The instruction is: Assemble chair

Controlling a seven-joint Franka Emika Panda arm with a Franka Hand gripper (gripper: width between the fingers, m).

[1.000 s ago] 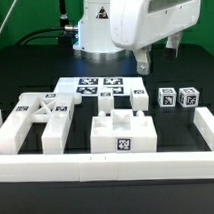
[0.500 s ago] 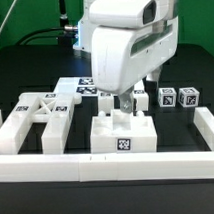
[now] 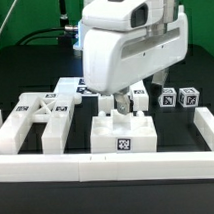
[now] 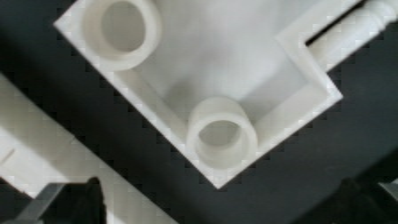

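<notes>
The chair lies in loose white parts. The seat slab [image 3: 123, 134] sits front centre, tag facing the camera, and fills the wrist view as a slab [image 4: 214, 75] with two round sockets. A cross-braced frame [image 3: 40, 113] lies at the exterior view's left, and two short tagged posts [image 3: 167, 97] [image 3: 188, 95] stand at its right. My gripper [image 3: 119, 103] hangs above the slab's front right corner, open, with nothing between its fingers. In the wrist view the gripper [image 4: 217, 202] shows mostly black table between its dark fingertips [image 4: 43, 205].
The marker board [image 3: 86, 86] lies behind the slab, mostly hidden by my hand. Long white border rails run along the front [image 3: 107, 168] and the exterior view's right [image 3: 206, 127]. A white strip [image 4: 128, 192] crosses the wrist view beside the slab.
My hand has come down and toward the front from the back right, and now hangs over the seat slab's front right corner. The jaws stayed open. No part has moved.
</notes>
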